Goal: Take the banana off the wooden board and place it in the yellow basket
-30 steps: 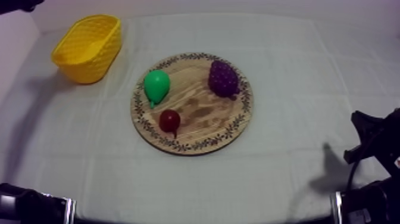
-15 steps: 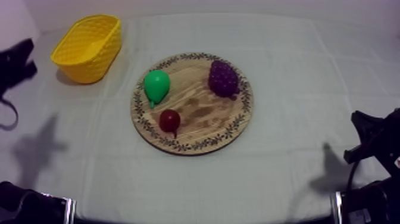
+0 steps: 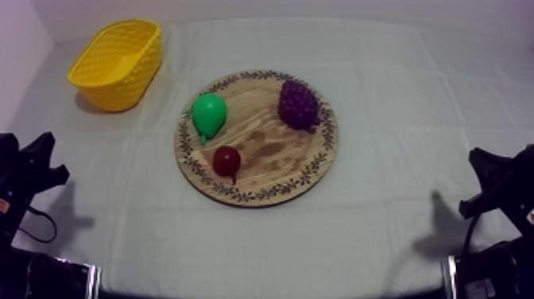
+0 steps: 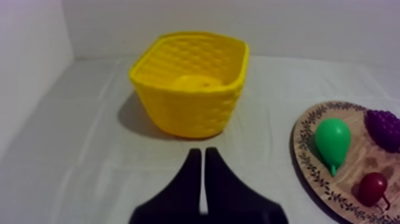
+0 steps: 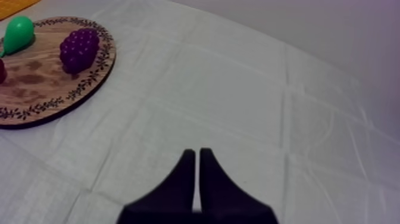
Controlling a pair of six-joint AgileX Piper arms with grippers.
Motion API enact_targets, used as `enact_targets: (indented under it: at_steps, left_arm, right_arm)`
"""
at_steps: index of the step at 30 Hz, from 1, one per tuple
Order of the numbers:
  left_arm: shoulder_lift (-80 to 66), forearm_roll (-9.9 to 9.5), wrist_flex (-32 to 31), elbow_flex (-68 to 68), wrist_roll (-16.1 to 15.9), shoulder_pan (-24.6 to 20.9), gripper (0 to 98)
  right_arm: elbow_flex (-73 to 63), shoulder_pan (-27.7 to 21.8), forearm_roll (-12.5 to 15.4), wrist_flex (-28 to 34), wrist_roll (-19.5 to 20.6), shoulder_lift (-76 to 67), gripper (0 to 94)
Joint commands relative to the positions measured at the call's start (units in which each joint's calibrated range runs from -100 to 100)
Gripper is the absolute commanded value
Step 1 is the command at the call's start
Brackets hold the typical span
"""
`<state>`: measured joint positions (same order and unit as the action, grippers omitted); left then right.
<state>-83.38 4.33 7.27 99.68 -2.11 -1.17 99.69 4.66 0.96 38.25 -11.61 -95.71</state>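
Three toy fruits sit on the round wooden board (image 3: 274, 151) in the middle of the counter (image 3: 397, 111): one green pear (image 3: 210, 114) at its left side, one bunch of grapes (image 3: 299, 104) at its far right and one small red fruit (image 3: 226, 161) toward its near edge, each apart from the others. One yellow basket (image 3: 119, 89) stands at the counter's far left corner, well apart from the board, with bare cloth between them. On the basket's floor, seen from the left wrist, lies one pale yellow rounded shape that looks like the banana (image 4: 196, 82). It blends with the basket's colour, so I cannot be sure.

Two tools sit low at the sides. The left tool (image 4: 199, 152) points at the basket, its fingers pressed together on nothing. The right tool (image 5: 194, 152) hangs over bare cloth near the board's grape side, its fingers likewise together and holding nothing.
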Motion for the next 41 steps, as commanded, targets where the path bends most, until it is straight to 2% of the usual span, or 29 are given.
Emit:
enact_targets:
  at_steps: [1, 3, 8, 11, 19, 30, 41]
  left_arm:
    - [-2.70, -0.19, 3.86, 0.06, -0.14, -0.67, 0.1]
    - [-4.78, -1.60, 6.85, 0.08, 1.00, -0.94, 0.1]
    - [-9.82, -6.63, 14.80, 0.09, 5.76, -0.72, 0.1]
    - [-12.65, -7.67, 19.55, 0.10, 5.97, -0.14, 0.1]
    - [-16.13, -7.78, 23.55, 0.10, 4.82, 0.42, 0.1]
    - [-16.44, -7.72, 23.85, 0.10, 12.60, 0.41, 0.1]
    - [-16.45, -7.72, 23.85, 0.10, 13.60, 0.41, 0.1]
  right_arm:
    - [-0.03, 0.01, -0.01, -0.02, -0.02, -0.05, 0.3]
    - [-0.03, 0.01, -0.01, -0.02, -0.03, -0.05, 0.3]
    - [-0.03, 0.01, -0.01, -0.02, -0.03, -0.05, 0.3]
    - [-0.03, 0.01, -0.01, -0.02, -0.03, -0.05, 0.3]
    - [-0.03, 0.01, -0.01, -0.02, 0.00, -0.05, 0.3]
    - [-0.03, 0.01, -0.01, -0.02, -0.04, -0.05, 0.3]
    - [-0.03, 0.01, -0.01, -0.02, -0.04, -0.05, 0.3]
